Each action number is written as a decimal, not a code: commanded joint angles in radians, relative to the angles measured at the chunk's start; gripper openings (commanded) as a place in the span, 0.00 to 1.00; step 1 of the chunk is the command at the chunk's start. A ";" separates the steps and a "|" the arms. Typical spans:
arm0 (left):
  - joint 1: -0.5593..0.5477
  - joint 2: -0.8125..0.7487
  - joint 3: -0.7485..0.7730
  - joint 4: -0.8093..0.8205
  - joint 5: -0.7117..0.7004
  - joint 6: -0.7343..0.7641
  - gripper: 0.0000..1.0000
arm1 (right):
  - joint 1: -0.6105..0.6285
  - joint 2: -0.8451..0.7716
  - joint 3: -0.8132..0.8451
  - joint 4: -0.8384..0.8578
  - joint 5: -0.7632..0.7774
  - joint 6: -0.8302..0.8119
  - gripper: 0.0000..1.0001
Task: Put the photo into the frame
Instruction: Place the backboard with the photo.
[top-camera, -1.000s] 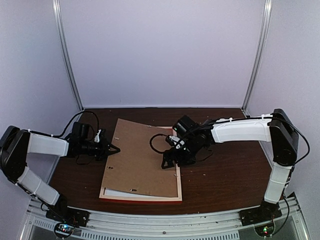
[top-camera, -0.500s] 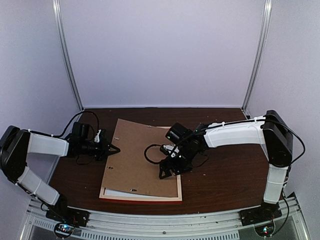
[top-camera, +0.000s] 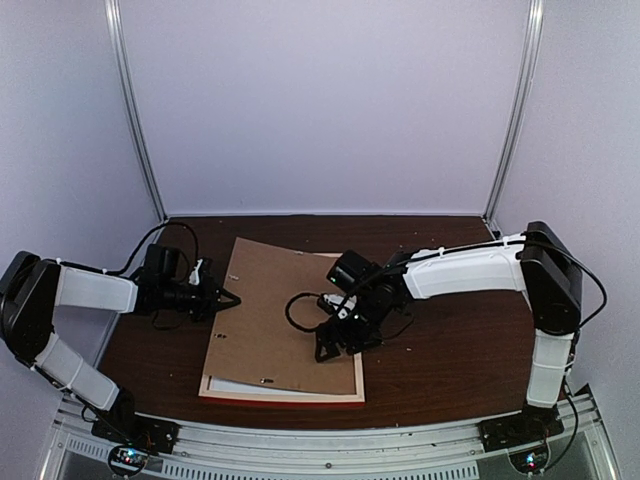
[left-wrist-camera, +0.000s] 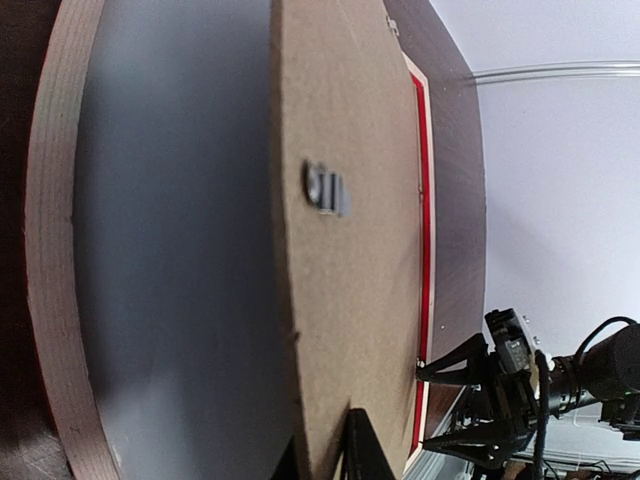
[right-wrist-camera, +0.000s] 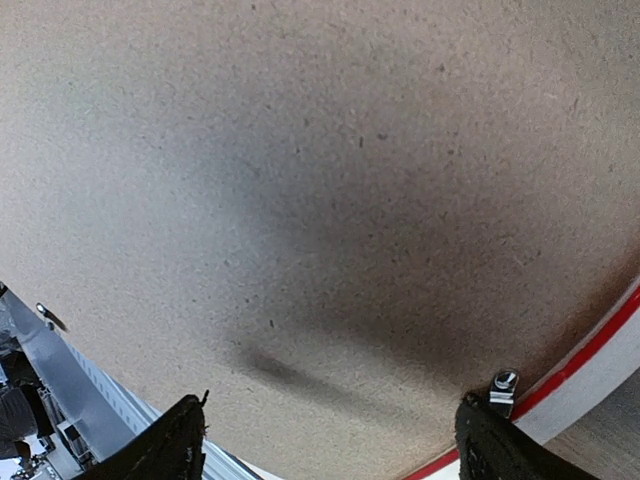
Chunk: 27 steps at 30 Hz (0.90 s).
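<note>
Overhead, the frame lies flat on the table at the lower middle of the picture, its red edge along the near side. The brown backing board lies over it, slightly skewed, its far corner reaching past the frame toward the upper left. My left gripper sits at the board's left edge, at middle left. My right gripper is over the board's lower right part, pointing down.

From my left wrist, the board runs top to bottom through the middle, and its edge enters my nearly closed fingers at the bottom, pinched there. A pale grey sheet shows under it on the left, with a gap between the two; I cannot tell what that sheet is. The frame's red rail shows on the right.

From my right wrist, the board fills the picture. My fingers stand wide apart in the two bottom corners, gripping nothing. The frame's red strip crosses the lower right, beside a small metal tab.
</note>
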<state>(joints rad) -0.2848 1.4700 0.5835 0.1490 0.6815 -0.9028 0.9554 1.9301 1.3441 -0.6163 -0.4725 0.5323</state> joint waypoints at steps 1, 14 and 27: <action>-0.031 0.036 -0.028 -0.144 -0.124 0.084 0.08 | 0.014 0.018 -0.005 -0.003 -0.001 0.051 0.86; -0.034 0.046 -0.028 -0.138 -0.124 0.086 0.08 | 0.012 -0.072 0.012 0.048 0.057 0.051 0.86; -0.034 0.047 -0.030 -0.134 -0.121 0.087 0.08 | -0.015 -0.028 0.047 -0.016 0.109 0.033 0.87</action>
<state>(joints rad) -0.2939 1.4799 0.5835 0.1570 0.6750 -0.9024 0.9482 1.8751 1.3579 -0.5987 -0.4049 0.5743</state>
